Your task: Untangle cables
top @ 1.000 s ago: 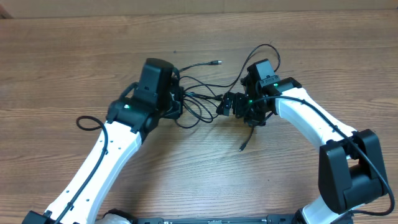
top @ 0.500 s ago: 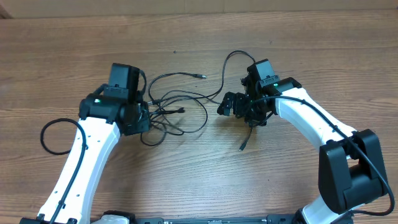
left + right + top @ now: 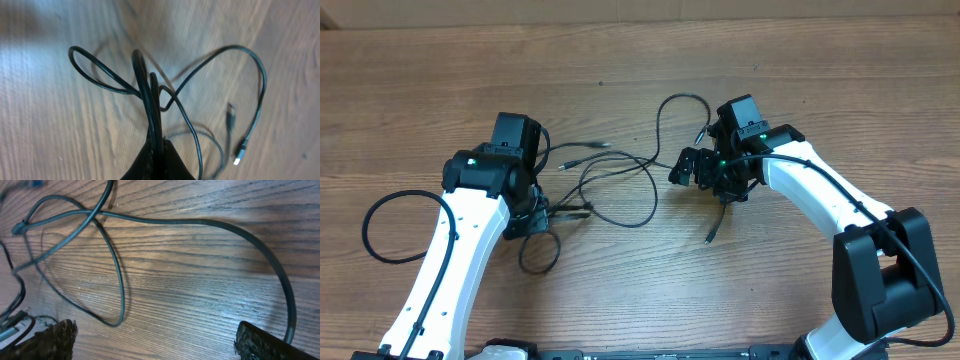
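Cables on wooden table: one end pinched, the rest lying loose.
Left gripper is clamped together on a bunch of cable strands. Loops fan out from it across the table towards the right gripper, whose jaws stand wide apart with one strand arcing between them. Two plug tips lie near the left gripper.

Cables: shown in black; a teal sheen is cast on them in the right wrist view.
Plug tip: finished in silver-white.
Table: covered in brown wood grain, streaked darker.
Left arm: clad in white, jointed in black.
Right arm: clad alike.
Status lights: lit green.
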Controlling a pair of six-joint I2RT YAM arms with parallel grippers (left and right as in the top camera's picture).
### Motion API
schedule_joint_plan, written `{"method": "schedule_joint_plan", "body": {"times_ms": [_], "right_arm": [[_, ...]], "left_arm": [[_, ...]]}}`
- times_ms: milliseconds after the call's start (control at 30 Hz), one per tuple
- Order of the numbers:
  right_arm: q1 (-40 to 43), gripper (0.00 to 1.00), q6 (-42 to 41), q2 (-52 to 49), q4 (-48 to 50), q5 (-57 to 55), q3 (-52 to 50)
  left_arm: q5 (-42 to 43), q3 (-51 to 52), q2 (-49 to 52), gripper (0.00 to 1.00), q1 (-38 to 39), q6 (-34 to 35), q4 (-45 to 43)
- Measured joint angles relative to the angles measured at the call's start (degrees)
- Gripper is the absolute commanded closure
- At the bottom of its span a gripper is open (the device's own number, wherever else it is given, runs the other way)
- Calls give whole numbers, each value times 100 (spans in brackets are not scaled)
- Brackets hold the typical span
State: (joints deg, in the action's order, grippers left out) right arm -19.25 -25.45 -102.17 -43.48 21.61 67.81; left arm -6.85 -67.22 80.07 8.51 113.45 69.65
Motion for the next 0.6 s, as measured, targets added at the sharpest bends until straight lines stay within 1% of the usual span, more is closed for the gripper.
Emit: {"method": "schedule_joint_plan", "body": {"times_ms": [33,67,100,167,200,300,600], "right_arm": [[0,0,0,0,0,-2,0],[0,0,0,0,11,0,0],[0,0,2,0,20,0,0],[-2,0,2,0,24,0,0],[-2,0,0,0,20,0,0],[-2,0,0,0,26,-2,0],[-2,0,0,0,33,0,0]], "left_arm": [[-59,0,0,95,0,22,59],[-116,0,0,91,0,24,107],[-151,0,-2,85,0,37,131],[-201,0,-4,61,0,57,192],[-229,0,-4,43,0,59,221],[-313,0,-4,0,0,52,297],[-422,0,-4,0,0,-116,391]]}}
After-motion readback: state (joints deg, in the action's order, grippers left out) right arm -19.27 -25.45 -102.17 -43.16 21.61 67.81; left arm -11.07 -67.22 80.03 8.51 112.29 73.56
